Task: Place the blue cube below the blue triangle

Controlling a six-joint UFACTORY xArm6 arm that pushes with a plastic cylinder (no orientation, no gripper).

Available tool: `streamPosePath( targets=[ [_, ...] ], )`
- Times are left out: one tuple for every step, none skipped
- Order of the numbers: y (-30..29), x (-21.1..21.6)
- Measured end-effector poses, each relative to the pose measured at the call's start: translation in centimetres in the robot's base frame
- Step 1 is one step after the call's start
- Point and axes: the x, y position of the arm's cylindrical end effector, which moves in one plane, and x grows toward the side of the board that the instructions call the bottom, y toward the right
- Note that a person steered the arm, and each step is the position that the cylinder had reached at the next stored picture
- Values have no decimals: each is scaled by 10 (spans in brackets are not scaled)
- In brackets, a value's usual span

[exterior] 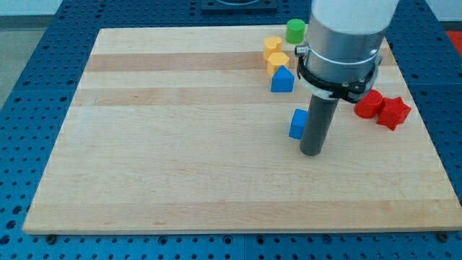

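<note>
The blue cube [297,123] lies on the wooden board [180,144] right of the middle. The blue triangle [282,79] sits above it, a little to the left, with a gap between them. My tip [312,152] is at the end of the dark rod, just to the right of the blue cube and slightly below it, touching or almost touching its right side. The rod hides part of the cube's right edge.
Two yellow blocks [274,56] stand just above the blue triangle, with a green cylinder [294,31] at the view's top. Two red blocks [382,108] lie to the right of the rod. The arm's white body [346,36] covers the top right of the board.
</note>
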Motion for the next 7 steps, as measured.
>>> streamPosePath(
  targets=[
    [0,-4],
    [0,-33],
    [0,-63],
    [0,-86],
    [0,-92],
    [9,-92],
    [47,-107]
  ],
)
